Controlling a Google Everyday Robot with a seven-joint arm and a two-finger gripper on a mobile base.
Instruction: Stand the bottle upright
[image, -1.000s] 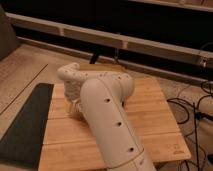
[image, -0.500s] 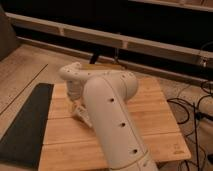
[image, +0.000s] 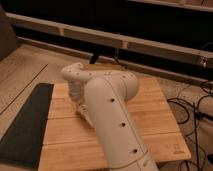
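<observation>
The gripper (image: 83, 108) sits low over the wooden table (image: 159, 125), tucked under the arm (image: 112, 122); its state cannot be told. The bottle is hidden, probably not yet upright.

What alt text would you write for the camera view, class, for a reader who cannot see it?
A white robot arm bends over a wooden table, its end effector down at the table's left-centre, mostly hidden by the arm. A dark mat lies along the table's left edge; cables trail on the right.
</observation>
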